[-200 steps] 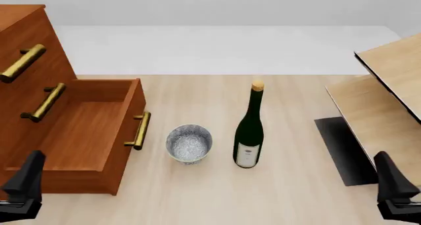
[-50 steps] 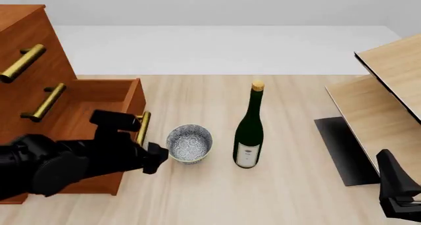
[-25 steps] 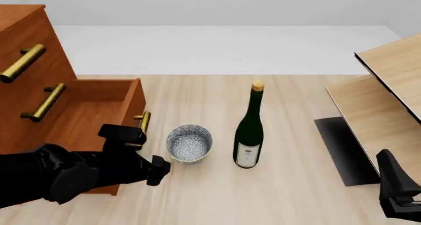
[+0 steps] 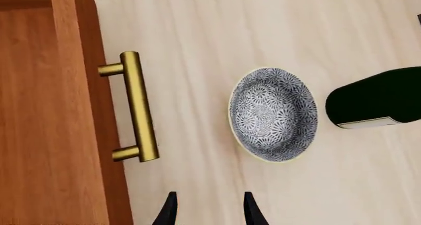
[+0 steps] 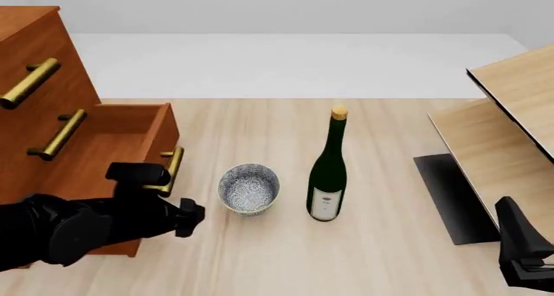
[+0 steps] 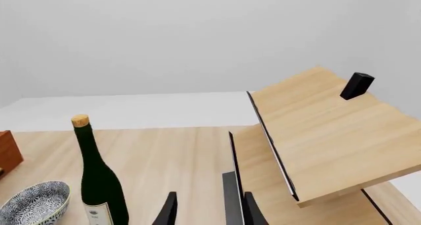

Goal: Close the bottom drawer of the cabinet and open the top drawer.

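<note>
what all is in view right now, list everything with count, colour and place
cabinet: one, reddish-brown wood, far left of the table
top drawer: one, brass bar handle, shut
middle drawer: one, brass bar handle, shut
bottom drawer: one, brass bar handle, partly pulled out
bowl: one, blue-and-white patterned, on the table right of the bottom drawer
wine bottle: one, dark green with cork and pale label, upright right of the bowl
shelf unit: one, pale wood, far right
table: one, light wood
left tool: black, open, by the bottom drawer's handle, holding nothing
right tool: black, open, low right, holding nothing
</note>
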`<move>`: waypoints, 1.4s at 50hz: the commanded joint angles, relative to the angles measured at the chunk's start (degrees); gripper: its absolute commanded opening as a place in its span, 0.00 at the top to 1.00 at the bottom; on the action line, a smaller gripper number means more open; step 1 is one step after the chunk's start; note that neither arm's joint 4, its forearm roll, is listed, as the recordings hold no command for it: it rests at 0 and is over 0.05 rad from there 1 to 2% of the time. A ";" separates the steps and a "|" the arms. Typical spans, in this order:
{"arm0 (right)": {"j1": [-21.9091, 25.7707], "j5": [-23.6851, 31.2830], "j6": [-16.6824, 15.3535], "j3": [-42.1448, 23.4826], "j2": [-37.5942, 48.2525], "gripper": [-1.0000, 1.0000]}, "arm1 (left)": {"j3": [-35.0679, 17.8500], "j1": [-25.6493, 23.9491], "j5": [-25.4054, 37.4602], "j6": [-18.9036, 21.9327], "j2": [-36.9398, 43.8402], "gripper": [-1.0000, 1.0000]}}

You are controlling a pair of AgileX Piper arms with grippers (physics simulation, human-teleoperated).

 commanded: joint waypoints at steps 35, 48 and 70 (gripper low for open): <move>0.31 -0.01 -0.08 -0.05 0.10 0.00 | 8.58 20.25 -6.60 19.07 -0.46 0.00; 0.29 -0.02 0.02 -0.08 0.12 0.00 | 9.76 24.84 -8.27 22.67 -1.80 0.00; 0.25 -0.01 0.10 -0.10 0.05 0.00 | 11.50 31.06 -10.69 26.88 -3.55 0.00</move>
